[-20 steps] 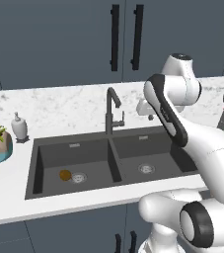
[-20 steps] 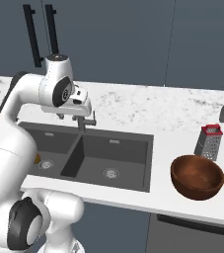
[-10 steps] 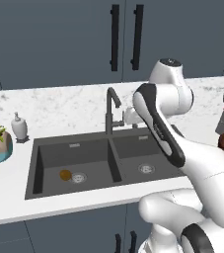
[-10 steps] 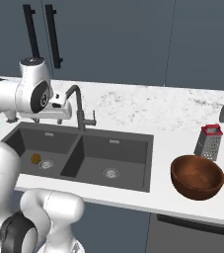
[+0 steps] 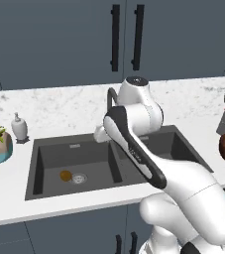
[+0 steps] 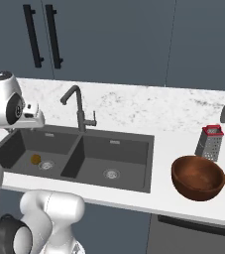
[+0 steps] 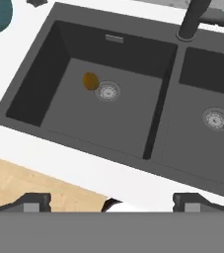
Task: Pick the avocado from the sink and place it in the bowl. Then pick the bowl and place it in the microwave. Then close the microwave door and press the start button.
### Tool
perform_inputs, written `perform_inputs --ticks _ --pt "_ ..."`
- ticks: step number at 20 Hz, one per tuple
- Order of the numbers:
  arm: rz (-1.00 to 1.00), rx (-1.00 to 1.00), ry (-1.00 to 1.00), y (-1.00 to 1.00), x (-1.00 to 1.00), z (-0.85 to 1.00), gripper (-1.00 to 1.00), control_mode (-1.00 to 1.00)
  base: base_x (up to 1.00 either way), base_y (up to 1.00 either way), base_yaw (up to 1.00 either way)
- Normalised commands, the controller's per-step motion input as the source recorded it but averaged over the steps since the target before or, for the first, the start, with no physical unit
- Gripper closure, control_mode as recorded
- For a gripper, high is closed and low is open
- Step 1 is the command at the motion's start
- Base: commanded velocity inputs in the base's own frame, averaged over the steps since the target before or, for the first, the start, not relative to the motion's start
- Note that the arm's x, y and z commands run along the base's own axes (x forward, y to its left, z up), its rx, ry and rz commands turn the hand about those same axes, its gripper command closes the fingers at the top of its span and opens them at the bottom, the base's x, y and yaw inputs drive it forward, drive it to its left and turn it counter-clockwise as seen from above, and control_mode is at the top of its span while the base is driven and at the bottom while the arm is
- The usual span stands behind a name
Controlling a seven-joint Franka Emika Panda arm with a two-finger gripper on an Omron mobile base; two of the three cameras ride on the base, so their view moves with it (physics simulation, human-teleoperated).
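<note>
The avocado (image 7: 90, 80) lies on the floor of the sink's (image 7: 44, 74) left basin, touching or just beside the round metal drain (image 7: 107, 91). The fingers (image 7: 34, 201) stand wide apart with nothing between them, hanging above the sink's front edge. The wooden bowl (image 6: 198, 177) sits on the surface (image 6: 148, 111) near its front edge, right of the sink, just in front of a box grater (image 6: 209, 142).

We find the avocado (image 7: 90, 80) in the sink's (image 7: 148, 148) left basin beside its drain (image 7: 107, 91); the bowl (image 6: 198, 177) sits on the table (image 6: 173, 134), right of the sink.
</note>
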Motion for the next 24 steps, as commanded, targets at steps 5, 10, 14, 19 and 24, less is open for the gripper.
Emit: perform_inputs --ticks 5,10,14,19,24 --pt "0.07 -0.08 0.12 0.75 0.4 -0.49 -1.0 -1.0 0.0 0.0 0.0" --pt "0.05 -0.11 0.15 0.71 0.67 -0.46 -1.0 -1.0 0.0 0.0 0.0" --pt "0.06 -0.08 0.12 0.34 0.64 -0.2 -1.0 -1.0 0.0 0.0 0.0" --pt "0.06 -0.02 0.09 0.11 0.48 -0.2 -1.0 -1.0 0.0 0.0 0.0" --pt "0.01 -0.04 0.01 0.15 0.3 -0.4 -1.0 -1.0 0.0 0.0 0.0"
